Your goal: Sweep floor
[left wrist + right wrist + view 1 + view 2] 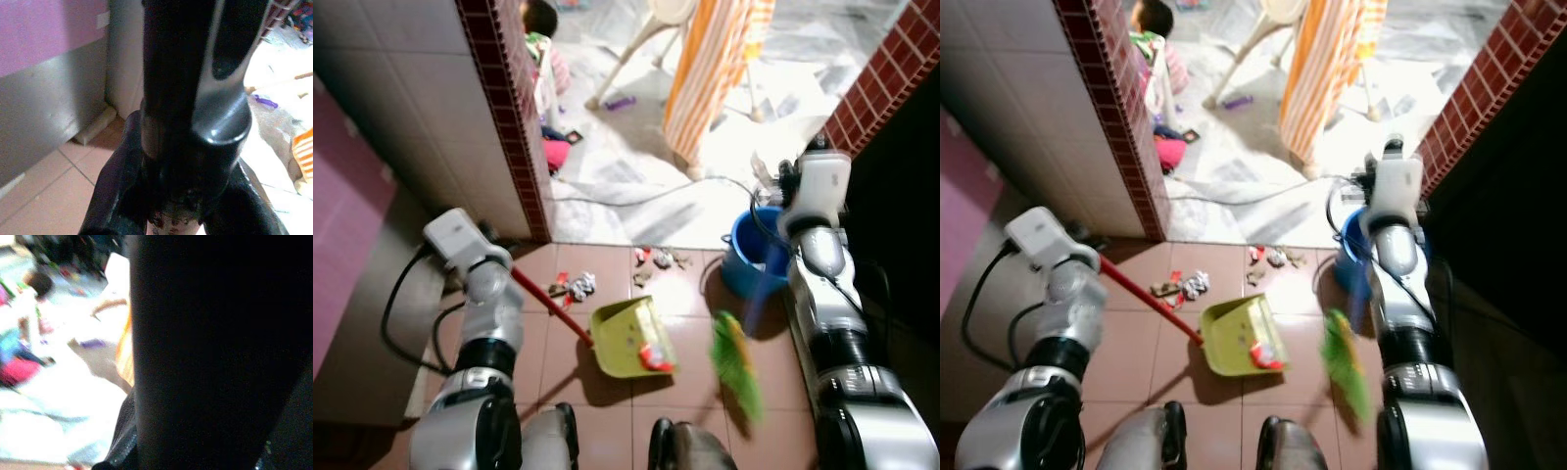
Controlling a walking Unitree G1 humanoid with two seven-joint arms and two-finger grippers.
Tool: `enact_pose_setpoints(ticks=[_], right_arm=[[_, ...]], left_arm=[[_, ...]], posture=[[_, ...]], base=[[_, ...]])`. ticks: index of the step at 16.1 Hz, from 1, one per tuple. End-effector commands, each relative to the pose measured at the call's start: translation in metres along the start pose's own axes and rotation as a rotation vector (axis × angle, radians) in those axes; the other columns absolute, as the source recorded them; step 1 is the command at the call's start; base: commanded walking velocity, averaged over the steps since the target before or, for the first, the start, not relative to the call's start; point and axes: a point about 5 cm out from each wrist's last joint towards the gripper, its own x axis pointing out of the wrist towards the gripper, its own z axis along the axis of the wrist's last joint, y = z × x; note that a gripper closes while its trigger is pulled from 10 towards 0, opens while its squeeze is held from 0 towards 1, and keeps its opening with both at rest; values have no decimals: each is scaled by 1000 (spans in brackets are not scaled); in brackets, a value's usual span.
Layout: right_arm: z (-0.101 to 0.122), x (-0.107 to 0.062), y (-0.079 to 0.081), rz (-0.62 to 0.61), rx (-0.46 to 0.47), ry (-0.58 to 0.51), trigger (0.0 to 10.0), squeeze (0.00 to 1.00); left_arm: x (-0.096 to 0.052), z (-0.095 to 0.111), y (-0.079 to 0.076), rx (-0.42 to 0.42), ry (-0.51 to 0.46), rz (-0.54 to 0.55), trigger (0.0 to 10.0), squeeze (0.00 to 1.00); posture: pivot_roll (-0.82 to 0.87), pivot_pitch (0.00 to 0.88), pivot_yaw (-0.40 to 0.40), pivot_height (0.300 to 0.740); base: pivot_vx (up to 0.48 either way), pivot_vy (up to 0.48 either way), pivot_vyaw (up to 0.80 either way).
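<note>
My right end effector (205, 382) grips the broom (736, 364); its bristles sit just right of the dustpan (628, 338), litter (658, 258) beyond. The left end effector (190, 161) holds the dustpan's handle.

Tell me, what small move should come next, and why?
Probably bring the broom up behind the litter near the doorway and sweep it toward the dustpan. The pan already holds some scraps, but more litter lies on the tiles beyond its mouth, and the green bristles sit beside the pan, away from both piles.
</note>
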Motion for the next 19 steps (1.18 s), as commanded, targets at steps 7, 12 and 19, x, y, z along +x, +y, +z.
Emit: enact_pose_setpoints(ticks=[7,12,19], right_arm=[[3,1,23,35,18,-24,10000,0],[6,5,19,22,20,-28,10000,0],[11,9,27,28,48,-46,10000,0]], left_arm=[[6,12,2,-491,62,-74,10000,0],[3,-3,12,-394,98,-85,10000,0],[-3,12,-15,-208,10,-271,10000,0]], posture=[[-4,120,-45,740],[-6,120,-40,740],[6,114,-42,740]], base=[[0,0,0],[0,0,0],[0,0,0]])
